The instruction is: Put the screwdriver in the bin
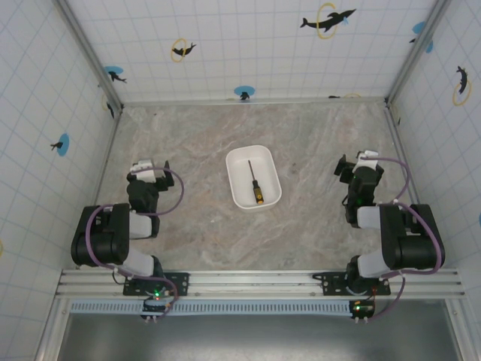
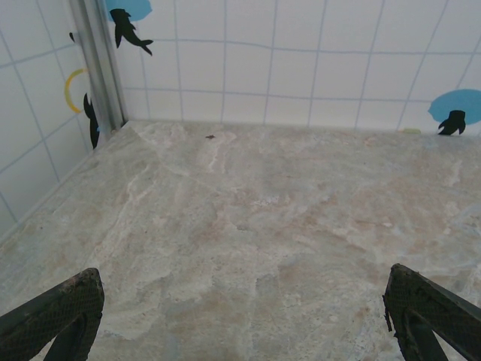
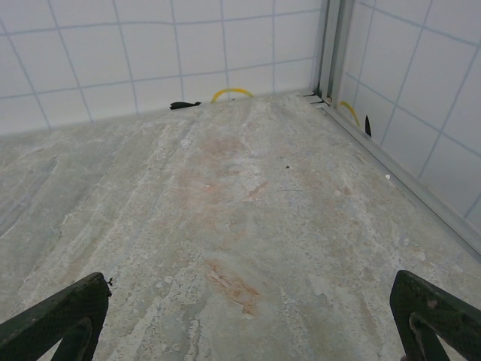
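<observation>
The left fingers [image 2: 56, 316] are spread wide: 2 dark textured tips at the bottom corners of the left wrist view, with bare tabletop [image 2: 263, 241] between them and nothing held. The right fingers [image 3: 60, 316] are spread just as wide in the right wrist view and also hold nothing.

Seen from above, the 2 arms are folded close to their bases at the near edge, the left arm [image 1: 113, 237] on the left and the right arm [image 1: 406, 241] on the right. Each has its fingers pointing toward the far wall, well apart from anything. This tucked pose likely means neither arm has work in hand.

Farther out, in the middle of the tabletop and between the 2 arms, sits 1 white bin [image 1: 242, 184], a shallow rectangular tray turned slightly. Inside it lies 1 screwdriver [image 1: 254, 183], flat on the tray floor along its length. Its yellow-orange and black handle is toward the arms and its thin shaft points away. It lies wholly within the rim, so the task looks complete, and the spread fingers parked far from the bin fit that reading.

Farthest off, 3 white tiled walls [image 1: 248, 45] with dolphin stickers close in the tabletop.
</observation>
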Available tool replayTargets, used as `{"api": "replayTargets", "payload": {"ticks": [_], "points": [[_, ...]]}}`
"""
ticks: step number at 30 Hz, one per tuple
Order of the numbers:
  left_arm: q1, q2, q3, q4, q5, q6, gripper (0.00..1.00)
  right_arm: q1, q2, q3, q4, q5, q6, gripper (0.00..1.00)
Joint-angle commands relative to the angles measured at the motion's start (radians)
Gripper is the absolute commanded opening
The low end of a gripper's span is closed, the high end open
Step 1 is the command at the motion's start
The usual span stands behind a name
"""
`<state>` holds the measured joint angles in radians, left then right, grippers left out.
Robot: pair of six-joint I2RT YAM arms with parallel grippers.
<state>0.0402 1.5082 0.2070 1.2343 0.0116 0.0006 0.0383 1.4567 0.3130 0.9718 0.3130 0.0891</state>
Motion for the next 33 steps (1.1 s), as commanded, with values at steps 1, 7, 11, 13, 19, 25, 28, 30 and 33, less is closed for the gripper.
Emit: {"api": "replayTargets", "payload": {"ticks": [1, 7, 11, 13, 19, 25, 28, 30, 33], "points": [[0.001, 0.004, 0.021, -0.003, 0.007, 0.004, 0.98, 0.001, 0.013, -0.003, 0.037, 0.014, -0.003, 0.99], [0.001, 0.004, 0.022, -0.004, 0.007, 0.004, 0.97, 0.001, 0.014, -0.002, 0.035, 0.014, -0.002, 0.99], [0.001, 0.004, 0.020, -0.004, 0.007, 0.004, 0.97, 0.002, 0.014, -0.002, 0.034, 0.011, -0.001, 0.99], [0.001, 0.003, 0.021, -0.005, 0.008, 0.003, 0.98, 0.001, 0.014, -0.002, 0.035, 0.012, 0.000, 0.99], [0.001, 0.003, 0.020, -0.002, 0.008, 0.004, 0.98, 0.002, 0.014, -0.002, 0.035, 0.012, -0.001, 0.99], [-0.022, 0.004, 0.046, -0.052, 0.004, 0.034, 0.97, 0.001, 0.014, -0.002, 0.034, 0.015, -0.003, 0.99], [-0.026, 0.004, 0.049, -0.056, -0.001, 0.039, 0.98, 0.005, 0.014, -0.002, 0.035, 0.019, -0.005, 0.99], [-0.026, 0.004, 0.048, -0.056, -0.001, 0.039, 0.98, 0.006, 0.013, -0.002, 0.034, 0.022, -0.005, 0.98], [-0.026, 0.003, 0.048, -0.056, -0.001, 0.039, 0.98, 0.007, 0.013, -0.003, 0.034, 0.024, -0.004, 0.99]]}}
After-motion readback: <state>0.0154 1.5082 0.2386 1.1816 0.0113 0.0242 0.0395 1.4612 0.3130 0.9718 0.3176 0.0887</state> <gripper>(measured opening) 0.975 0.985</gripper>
